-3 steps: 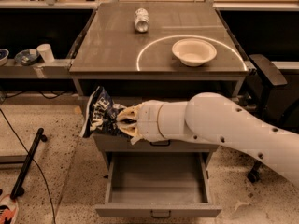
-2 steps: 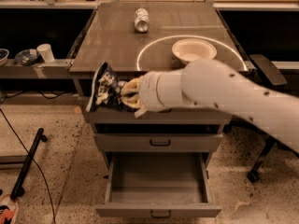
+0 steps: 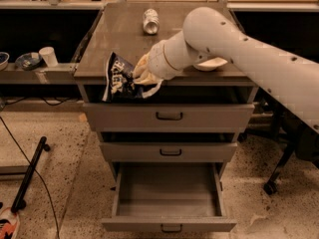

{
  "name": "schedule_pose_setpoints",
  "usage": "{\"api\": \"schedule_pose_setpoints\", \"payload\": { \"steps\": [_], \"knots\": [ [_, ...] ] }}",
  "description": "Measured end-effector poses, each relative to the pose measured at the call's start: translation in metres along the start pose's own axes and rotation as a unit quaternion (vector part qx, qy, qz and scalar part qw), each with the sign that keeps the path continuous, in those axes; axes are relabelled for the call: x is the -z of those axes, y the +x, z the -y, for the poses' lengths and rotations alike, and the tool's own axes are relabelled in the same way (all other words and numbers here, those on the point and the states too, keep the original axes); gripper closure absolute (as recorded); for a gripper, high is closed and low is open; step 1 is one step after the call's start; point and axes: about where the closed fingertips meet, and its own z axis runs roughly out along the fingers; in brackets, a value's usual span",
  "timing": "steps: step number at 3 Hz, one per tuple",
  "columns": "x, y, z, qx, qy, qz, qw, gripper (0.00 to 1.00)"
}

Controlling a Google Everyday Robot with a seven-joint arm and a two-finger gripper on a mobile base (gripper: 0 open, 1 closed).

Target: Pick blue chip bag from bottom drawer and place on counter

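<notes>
Blue chip bag (image 3: pixel 116 78) is pinched between the fingers (image 3: pixel 141 69) of the gripper (image 3: pixel 133 80) and is held at the front left edge of the counter surface (image 3: pixel 114 39), its lower part hanging past that edge. Well below the fingers, the bottom drawer (image 3: pixel 169 225) is seen standing open. Behind the fingers, a silver can (image 3: pixel 150 20) is laid on the surface.

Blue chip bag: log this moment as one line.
gripper shut on crinkled navy chip bag | bag at grey-brown counter front edge | grey bottom drawer open

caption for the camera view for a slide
Two-finger gripper holds a crinkled navy chip bag at the front edge of the glossy grey-brown counter, above the open grey metal bottom drawer.
</notes>
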Motion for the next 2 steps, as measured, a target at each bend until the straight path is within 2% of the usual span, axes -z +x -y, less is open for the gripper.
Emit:
{"api": "schedule_pose_setpoints", "payload": {
  "steps": [1, 2],
  "knots": [
    [-0.001, 0.000, -0.001, 0.000, 0.000, 0.000, 1.0000, 1.00],
    [0.014, -0.032, 0.034, 0.057, 0.033, 0.005, 0.9978, 1.00]
  ]
}}
